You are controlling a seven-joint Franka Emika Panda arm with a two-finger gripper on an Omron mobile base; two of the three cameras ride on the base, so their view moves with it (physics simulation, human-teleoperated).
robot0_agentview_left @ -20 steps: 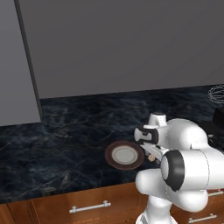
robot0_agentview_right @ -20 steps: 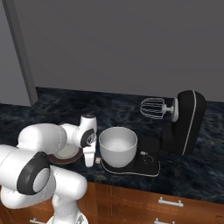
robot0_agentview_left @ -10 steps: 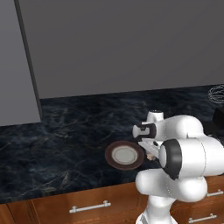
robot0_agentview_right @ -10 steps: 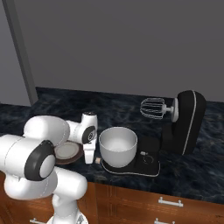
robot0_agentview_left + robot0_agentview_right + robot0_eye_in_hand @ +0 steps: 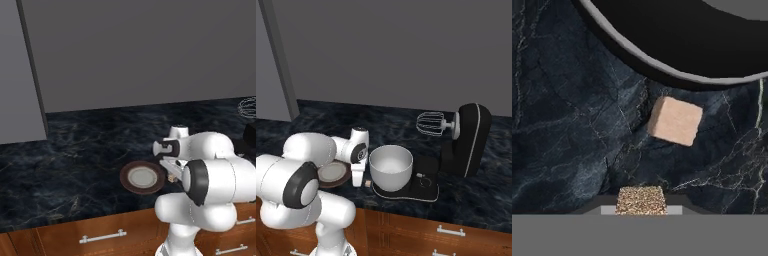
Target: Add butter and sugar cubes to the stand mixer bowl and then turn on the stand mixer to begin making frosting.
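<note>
— Where are your fingers (image 5: 358, 182) right now?

— Low over the dark marbled counter (image 5: 476, 200), pointing straight down. In the right base view you see them between the brown-rimmed plate (image 5: 342, 179) and the stand mixer bowl (image 5: 391, 167), close to the front left corner of the mixer's flat black base (image 5: 423, 187).

— And the sugar?

— One beige sugar cube (image 5: 675, 120) lies flat on the counter. In the hand view it sits a little above and to the right of centre, just short of the base's curved grey-edged rim (image 5: 662, 62) and not touching it. From the right base camera, the same cube shows just beside the fingers, on the bowl side.

— Are you holding anything?

— Yes. A speckled cube (image 5: 641, 200) sits at the very bottom of the hand view, right where the tips rise, and the tips are closed on it.

— What about the mixer itself?

— The stand mixer (image 5: 470, 140) is at the right, its head tilted up, and the wire whisk (image 5: 430, 123) hangs clear above the bowl. The bowl rests on the black base.

— And from the left base camera?

— The arm covers most of it. You see the plate (image 5: 131, 186) on the counter, just left of the wrist.
</note>
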